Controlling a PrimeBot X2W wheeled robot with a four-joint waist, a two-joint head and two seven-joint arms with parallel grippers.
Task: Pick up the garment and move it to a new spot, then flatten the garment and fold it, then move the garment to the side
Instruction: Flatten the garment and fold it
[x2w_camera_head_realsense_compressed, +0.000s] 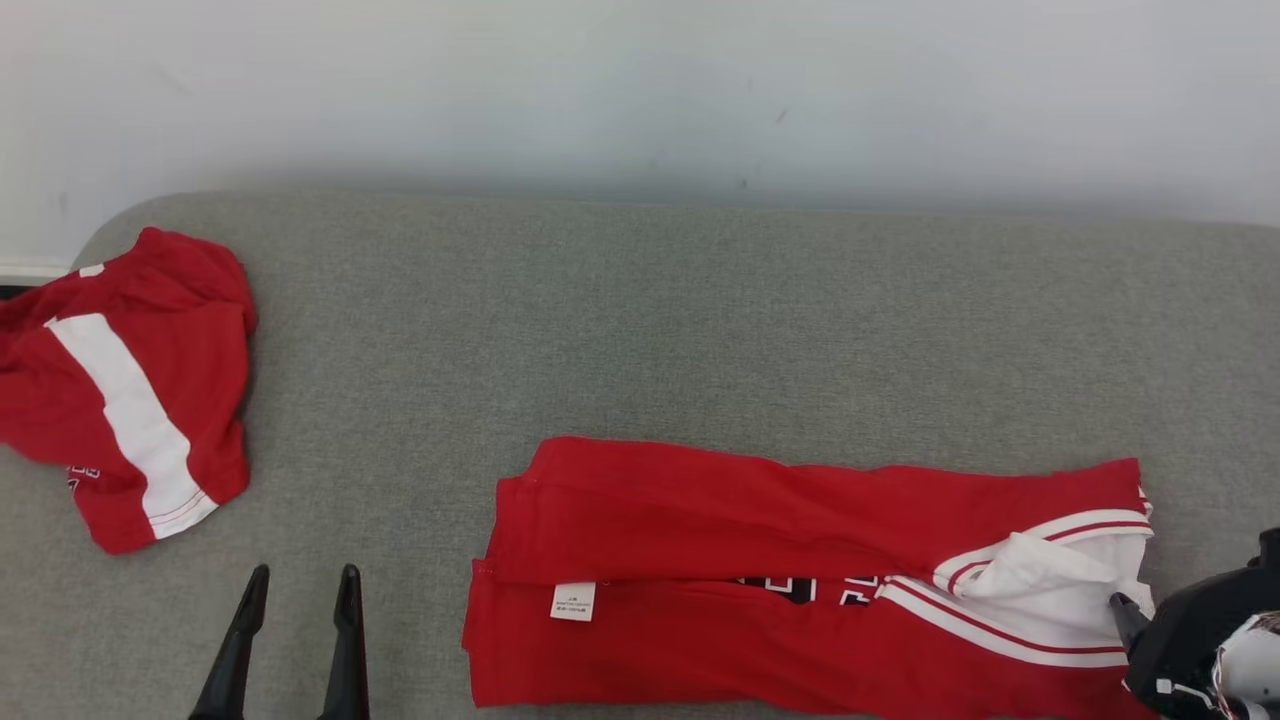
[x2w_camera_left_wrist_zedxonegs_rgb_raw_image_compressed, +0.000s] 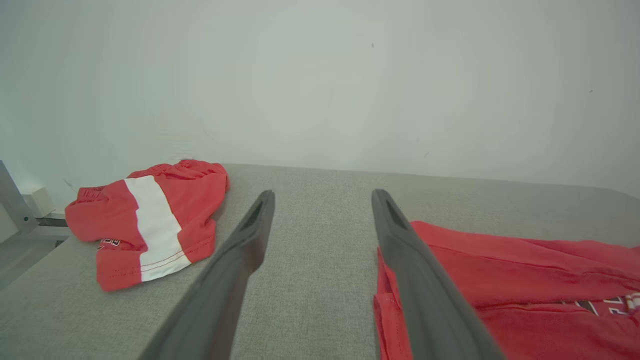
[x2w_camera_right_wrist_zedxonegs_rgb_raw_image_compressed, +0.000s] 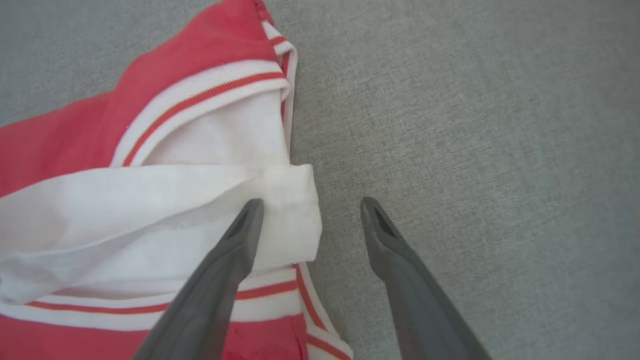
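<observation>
Fold step in hand, by the look of it: the red jersey lies flat on the grey fabric-covered table, with its long sides already turned in to make a narrow strip. The cross fold is not yet done, and neither is the move to the side. The left gripper is spread wide and holds nothing, hovering over bare table. The jersey's hem end is just beside it on its right, and the white label is a bit further along that end. The right gripper is also spread and empty, at the jersey's other end. One of its fingers is over the loose white flap by the striped trim, the other over bare table just off the cloth edge; I cannot tell whether the finger touches the fabric. Red shorts with a white stripe sit ahead and to the left of the left gripper, well apart from the jersey, at the table's corner. My guess at the next move is that the bunched white flap needs tucking or smoothing first. Then each gripper would pinch its own end and bring one end over the other. The risk is that the layered edges slip apart if only the top layer is pinched.
</observation>
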